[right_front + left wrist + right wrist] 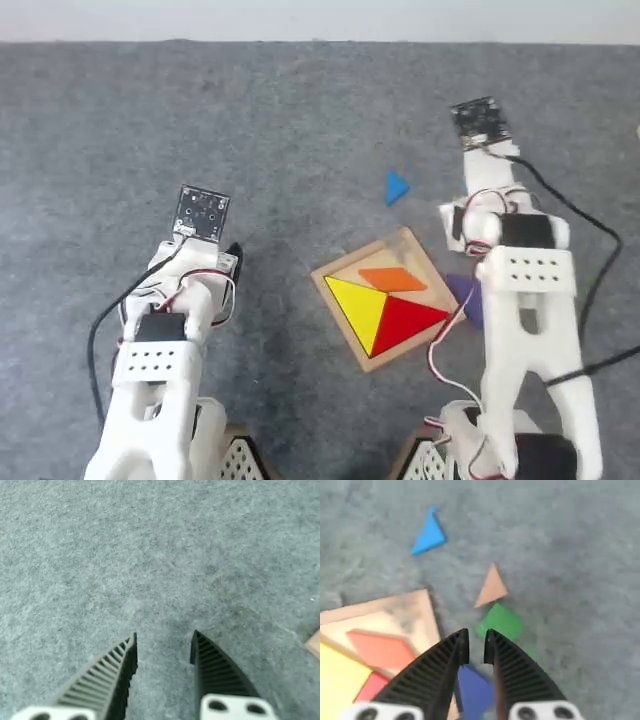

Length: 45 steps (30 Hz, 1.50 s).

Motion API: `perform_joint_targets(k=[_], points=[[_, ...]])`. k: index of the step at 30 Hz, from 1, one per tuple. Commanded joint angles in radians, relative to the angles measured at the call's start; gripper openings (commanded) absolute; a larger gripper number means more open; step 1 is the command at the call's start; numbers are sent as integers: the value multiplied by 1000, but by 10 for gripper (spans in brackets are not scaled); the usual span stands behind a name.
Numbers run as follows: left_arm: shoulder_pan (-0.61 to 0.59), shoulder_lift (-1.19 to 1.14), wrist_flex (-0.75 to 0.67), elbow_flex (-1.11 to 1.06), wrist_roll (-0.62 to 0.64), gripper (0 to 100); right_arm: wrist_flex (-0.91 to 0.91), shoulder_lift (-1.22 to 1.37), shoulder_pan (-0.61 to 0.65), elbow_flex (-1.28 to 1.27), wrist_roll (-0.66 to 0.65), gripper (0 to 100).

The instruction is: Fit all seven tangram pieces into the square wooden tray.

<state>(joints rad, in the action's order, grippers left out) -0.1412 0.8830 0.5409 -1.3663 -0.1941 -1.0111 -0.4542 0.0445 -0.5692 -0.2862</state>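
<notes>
**Three in, four out**

From the high view, we see the tray [403, 250] sitting cornerwise on the grey mat [300, 130] between the two arms. A yellow triangle [358, 308], a red triangle [408, 318] and an orange piece [392, 278] lie inside it, and its far corner is bare wood. A blue triangle [397, 187] lies on the mat beyond the tray's far corner, apart from it. A dark blue piece [466, 297] lies just beside the tray's right corner, partly under the right arm [525, 290]. The left arm [160, 340] stands well left of the tray.

In the left wrist view, the left gripper [164, 637] hangs over plain mat with its fingers spread apart and nothing between them. A corner of the tray shows well off to the side.

In the right wrist view, the right gripper [476, 634] has its fingers only a narrow gap apart, clamping nothing. The dark blue piece lies beneath them, behind the tips and next to the tray's edge. A green square [501, 621] lies just past the tips, slightly to one side of the gap. A tan triangle [491, 587] lies just beyond the square, and the blue triangle is farther off.
</notes>
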Motion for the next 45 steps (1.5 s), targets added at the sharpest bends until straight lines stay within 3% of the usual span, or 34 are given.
perform_joint_targets(k=[1, 7, 12, 20, 23, 27, 39, 45], points=[[5, 2, -23, 13, -6, 174, -19, 39, 102, 21, -3, 77], [3, 0, -23, 12, -6, 174, 91, 289, 302, 23, 104, 199], [5, 2, -23, 12, -6, 174, 200, 438, 314, 28, 109, 236], [5, 5, -23, 13, -6, 174, 223, 478, 309, 29, 109, 234], [5, 5, -23, 13, -6, 174, 239, 486, 309, 26, 109, 195], [5, 5, -23, 13, -6, 174, 236, 486, 309, 26, 109, 58], [3, 5, -23, 12, -6, 174, 222, 475, 300, 51, 101, 54], [3, 5, -23, 12, -6, 174, 76, 429, 191, 196, 95, 54]])
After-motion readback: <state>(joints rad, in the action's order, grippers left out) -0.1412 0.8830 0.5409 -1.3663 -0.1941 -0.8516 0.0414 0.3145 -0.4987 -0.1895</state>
